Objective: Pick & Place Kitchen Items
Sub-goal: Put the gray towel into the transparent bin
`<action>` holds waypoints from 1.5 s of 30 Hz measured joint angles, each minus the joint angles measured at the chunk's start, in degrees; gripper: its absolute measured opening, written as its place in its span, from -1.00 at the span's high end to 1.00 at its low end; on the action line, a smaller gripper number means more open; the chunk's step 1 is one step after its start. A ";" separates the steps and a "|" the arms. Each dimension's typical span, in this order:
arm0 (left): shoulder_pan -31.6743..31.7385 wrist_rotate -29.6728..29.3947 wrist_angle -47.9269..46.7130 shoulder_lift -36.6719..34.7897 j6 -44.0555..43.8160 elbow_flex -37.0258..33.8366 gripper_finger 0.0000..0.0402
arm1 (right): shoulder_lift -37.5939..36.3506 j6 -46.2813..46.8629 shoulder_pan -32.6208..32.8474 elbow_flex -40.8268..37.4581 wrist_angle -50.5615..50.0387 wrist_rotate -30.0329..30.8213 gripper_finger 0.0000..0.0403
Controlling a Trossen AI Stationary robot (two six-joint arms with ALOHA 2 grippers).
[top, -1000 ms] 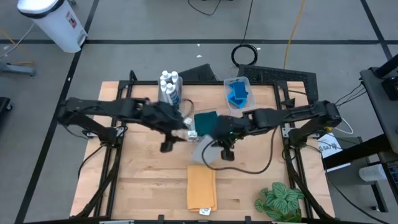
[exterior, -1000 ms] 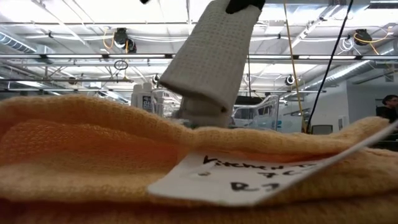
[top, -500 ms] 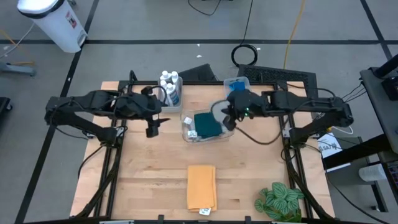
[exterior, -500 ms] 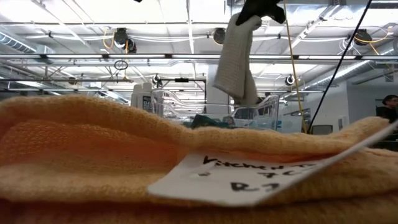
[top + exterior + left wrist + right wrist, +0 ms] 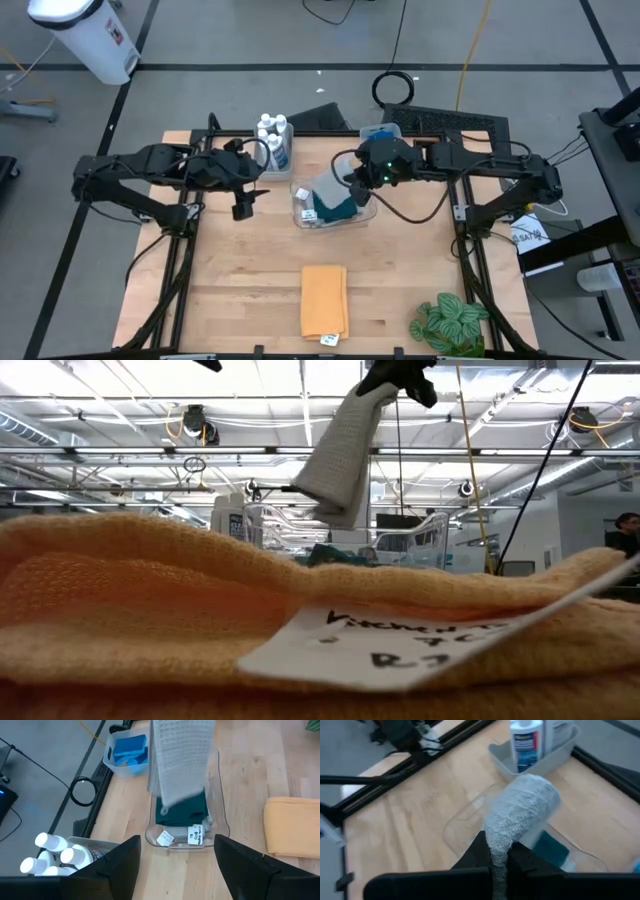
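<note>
Grey cloth (image 5: 330, 186) hangs—pinched—from right jaws (image 5: 362, 172).

1. A wooden counter (image 5: 240, 290).
2. A clear bin (image 5: 300, 190) stands mid-counter.
3. A plant (image 5: 447, 325) sits at one front corner.
4. A white trash can (image 5: 85, 35) stands on the floor well off the counter.
5. A coiled black cable (image 5: 395, 88) lies on the floor behind the counter.
</note>
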 joint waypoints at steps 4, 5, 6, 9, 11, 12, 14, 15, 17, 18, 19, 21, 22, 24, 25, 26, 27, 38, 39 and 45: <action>-0.11 2.05 0.40 -1.43 0.62 -0.78 -0.27 | -0.28 -1.99 -0.14 0.00 -0.43 -0.51 0.99; -0.11 3.08 1.16 -2.38 1.22 -1.56 -0.27 | -0.60 -2.59 -0.10 -0.01 -1.05 -0.55 0.99; 0.01 3.94 2.63 -3.81 1.69 -2.84 -0.27 | -0.84 -3.28 -0.04 -0.02 -1.51 -0.51 0.99; 0.61 4.66 5.90 -8.79 2.45 -8.11 -0.27 | -2.11 -4.54 -0.03 -0.29 -3.05 -0.13 0.99; 1.20 4.54 9.10 -13.18 2.57 -12.27 -0.27 | -2.94 -5.18 -0.21 -1.45 -2.72 -0.12 1.00; 1.45 4.49 9.92 -15.43 2.42 -14.34 -0.27 | -3.60 -5.37 -0.34 -2.26 -2.25 -0.20 1.00; 1.94 4.52 12.52 -19.82 1.76 -18.28 -0.27 | -5.20 -6.25 -0.63 -4.04 -1.53 -0.08 1.00; 2.12 4.50 13.58 -22.08 1.45 -20.05 -0.27 | -6.36 -7.11 -0.80 -5.23 -0.40 -0.01 1.00; 2.52 4.34 14.82 -25.55 1.04 -23.79 -0.27 | -9.03 -10.29 -0.84 -8.46 2.68 -0.11 1.00; 2.67 4.21 15.75 -27.26 0.72 -25.37 -0.27 | -10.47 -11.28 -0.84 -10.37 4.70 -0.07 1.00; 2.73 4.02 16.23 -28.92 0.20 -26.65 -0.27 | -11.81 -12.38 -0.84 -12.38 6.78 -0.10 1.00; 2.73 4.02 16.18 -31.20 -0.45 -29.09 -0.27 | -14.42 -14.96 -0.83 -17.05 12.64 -0.12 1.00; 2.73 4.02 16.58 -32.00 -1.11 -29.91 -0.27 | -15.76 -16.50 -0.78 -19.69 16.24 -0.29 1.00; 2.73 4.00 17.16 -33.19 -3.10 -31.02 -0.27 | -18.55 -18.65 -0.75 -25.57 24.41 -0.44 1.00; 2.73 4.00 17.22 -33.47 -4.28 -31.41 -0.27 | -19.83 -19.97 -0.75 -28.50 28.57 -0.52 1.00; 2.73 4.00 17.18 -33.46 -5.42 -31.62 -0.27 | -21.16 -21.33 -0.75 -31.57 32.54 -0.49 1.00; 2.73 4.00 17.20 -33.35 -6.35 -31.67 -0.27 | -22.42 -22.50 -0.75 -34.48 36.25 -0.50 1.00; 2.73 3.57 17.29 -32.50 -7.87 -31.67 -0.27 | -35.83 -29.66 -0.75 -55.84 55.97 -0.53 1.00; 2.71 3.12 17.27 -32.43 -7.88 -31.65 -0.27 | -36.84 -30.74 -0.75 -56.47 55.92 -0.53 1.00; 2.71 3.02 17.25 -32.13 -7.54 -31.65 -0.27 | -42.54 -32.18 0.13 -57.23 52.47 -0.60 1.00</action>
